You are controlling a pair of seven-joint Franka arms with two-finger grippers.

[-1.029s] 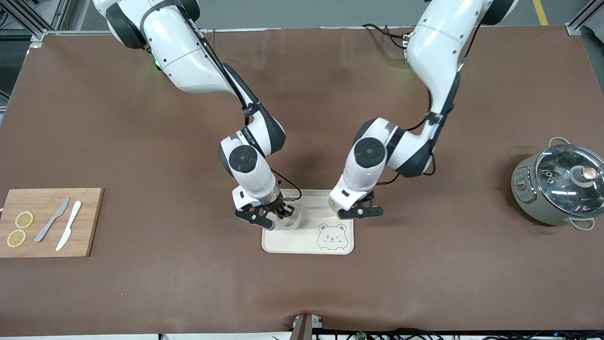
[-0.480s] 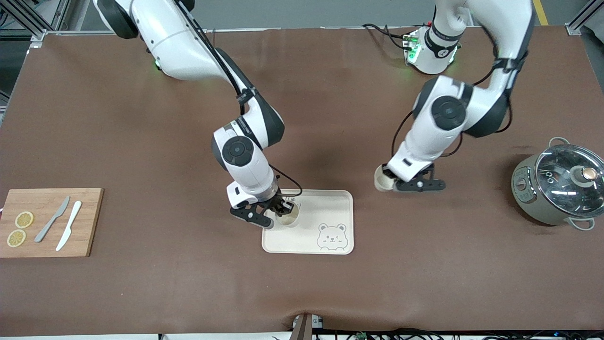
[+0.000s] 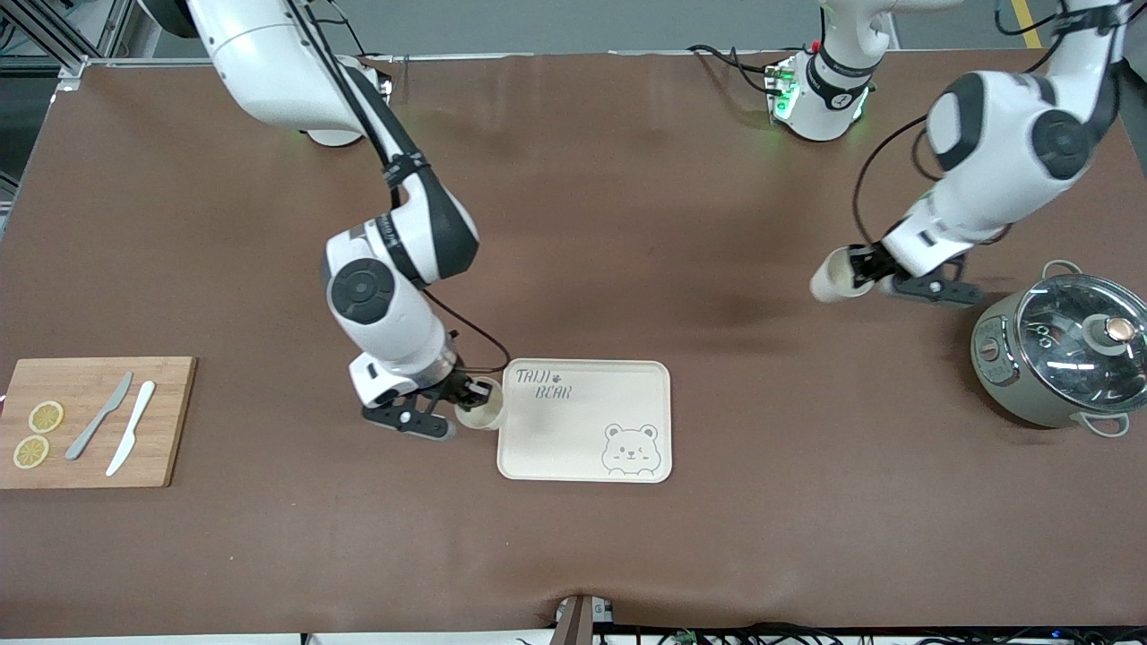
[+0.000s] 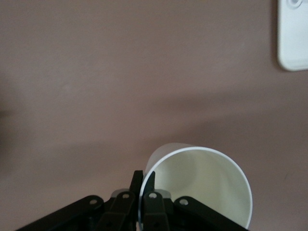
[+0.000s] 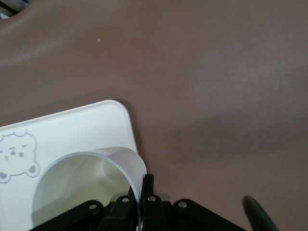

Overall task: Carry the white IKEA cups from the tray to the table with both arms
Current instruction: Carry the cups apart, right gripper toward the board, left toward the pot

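My right gripper (image 3: 464, 400) is shut on the rim of one white cup (image 3: 480, 408) and holds it at the edge of the bear-printed tray (image 3: 582, 448) toward the right arm's end. In the right wrist view the gripper (image 5: 143, 186) pinches the cup's wall (image 5: 72, 190) over the tray's corner (image 5: 72, 125). My left gripper (image 3: 862, 269) is shut on the rim of the other white cup (image 3: 830, 279), tilted, over bare table between the tray and the pot. The left wrist view shows the gripper (image 4: 143, 182) pinching that cup (image 4: 202, 187).
A grey-green pot with a glass lid (image 3: 1062, 354) stands at the left arm's end, close to the left gripper. A wooden board (image 3: 166, 421) with lemon slices and two knives lies at the right arm's end. A tray corner (image 4: 291, 38) shows in the left wrist view.
The left arm carried its cup from the tray toward the pot. The right arm moved its cup off the tray's inside to the tray's edge toward the right arm's end.
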